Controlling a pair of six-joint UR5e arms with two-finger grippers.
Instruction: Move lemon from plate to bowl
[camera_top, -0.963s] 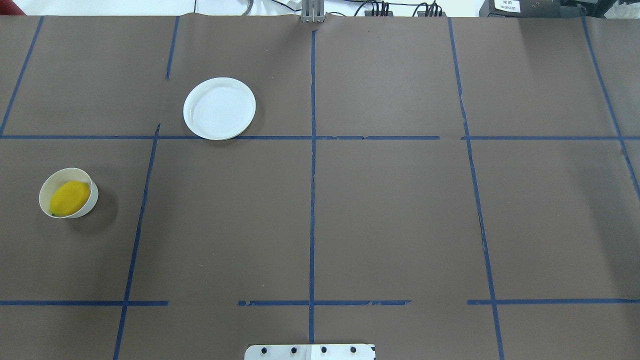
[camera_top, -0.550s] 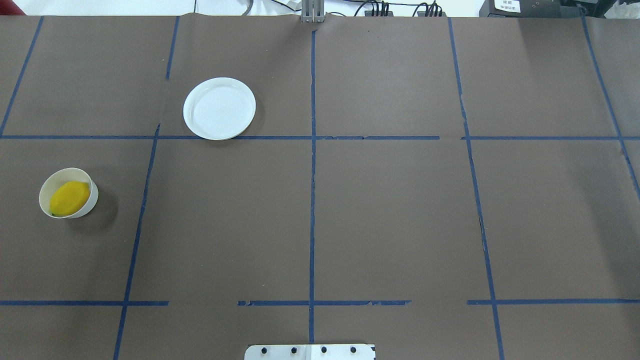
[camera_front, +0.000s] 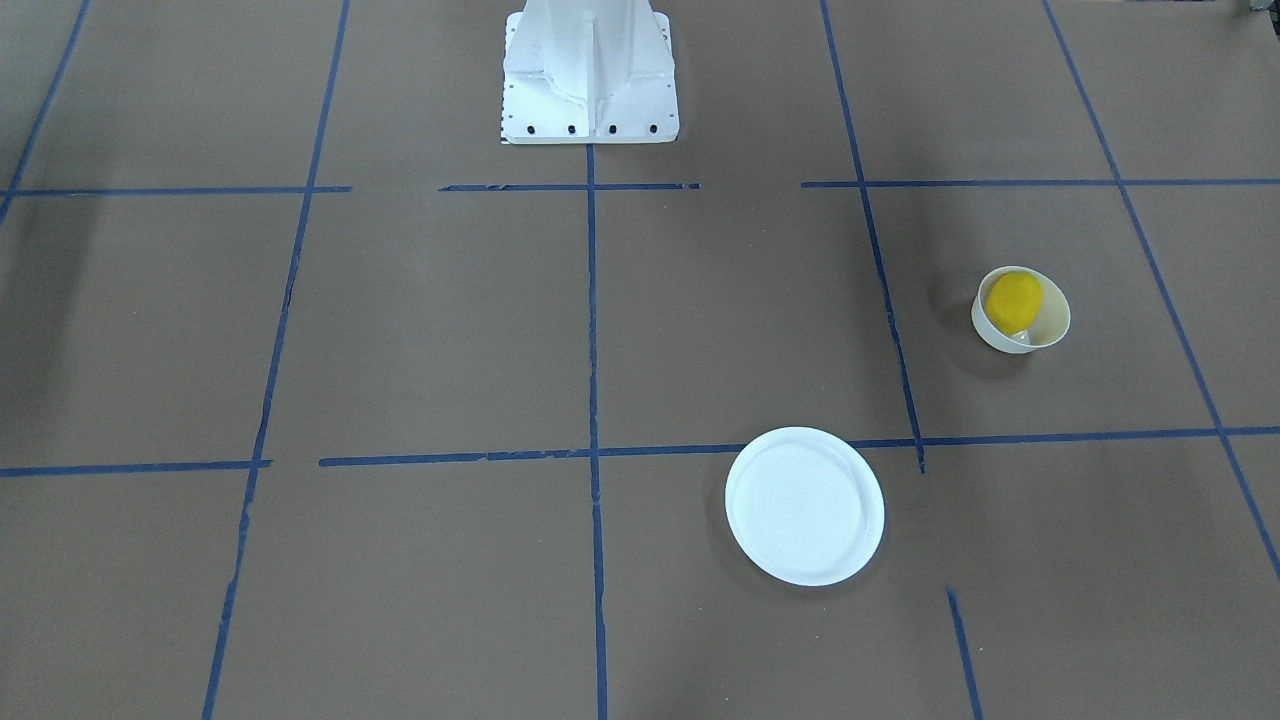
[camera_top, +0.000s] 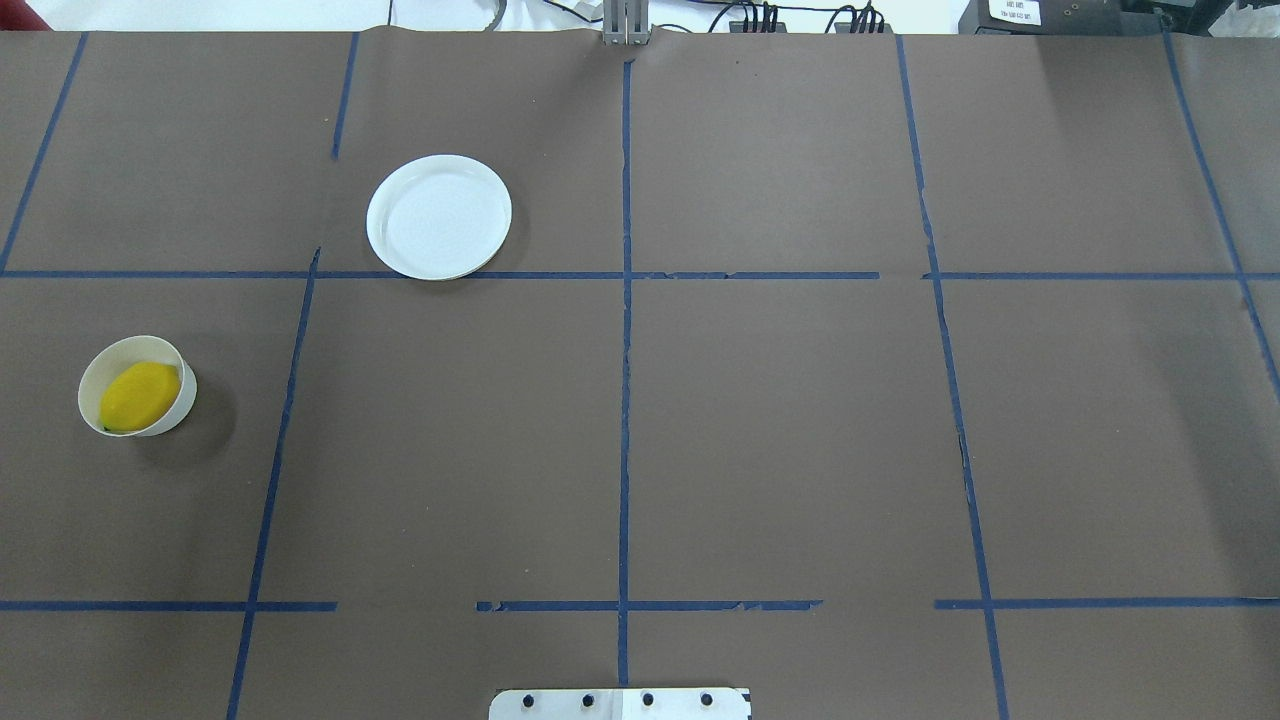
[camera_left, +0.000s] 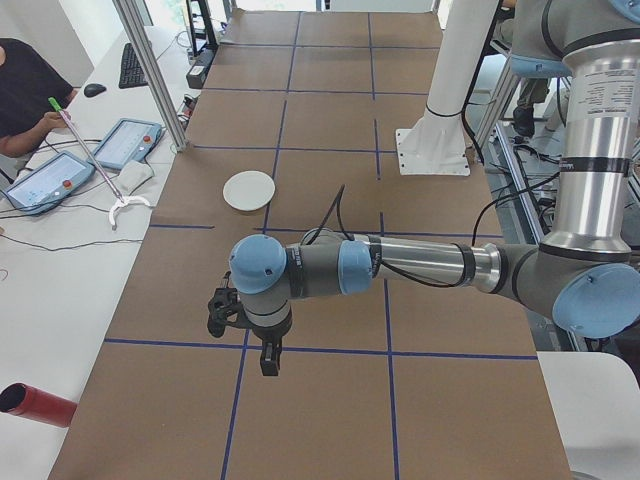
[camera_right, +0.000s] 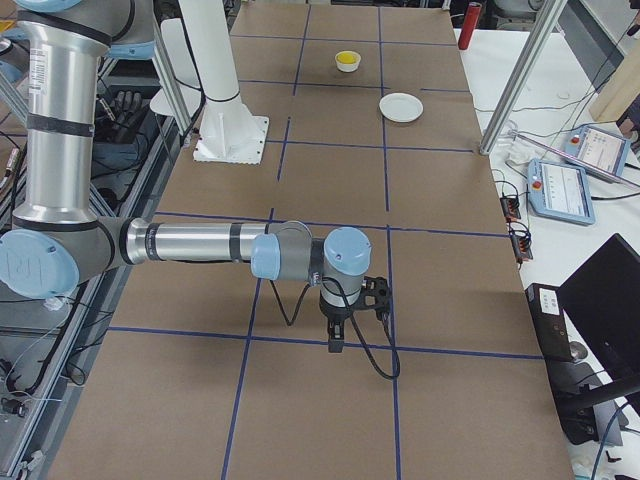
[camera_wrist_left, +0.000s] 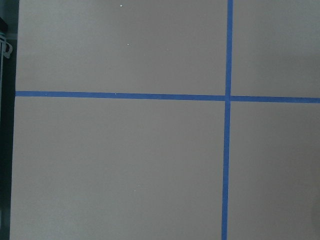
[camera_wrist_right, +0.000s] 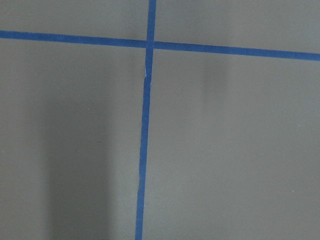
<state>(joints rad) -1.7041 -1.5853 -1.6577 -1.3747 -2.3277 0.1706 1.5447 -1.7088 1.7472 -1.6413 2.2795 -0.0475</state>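
Observation:
The yellow lemon (camera_top: 139, 396) lies inside the small cream bowl (camera_top: 90, 374) at the table's left side; it also shows in the front-facing view (camera_front: 1013, 297) within the bowl (camera_front: 1052, 318). The flat white plate (camera_top: 438, 216) is empty, farther back and toward the middle, and shows in the front-facing view (camera_front: 804, 505) too. My left gripper (camera_left: 268, 365) shows only in the exterior left view, my right gripper (camera_right: 335, 345) only in the exterior right view. Both hang over bare table, far from the dishes. I cannot tell whether either is open or shut.
The robot's white base (camera_front: 590, 75) stands at the near middle edge. Blue tape lines divide the brown table cover. An operators' side table with tablets (camera_left: 125, 143) runs along the far edge, and a red cylinder (camera_left: 35, 405) lies on it.

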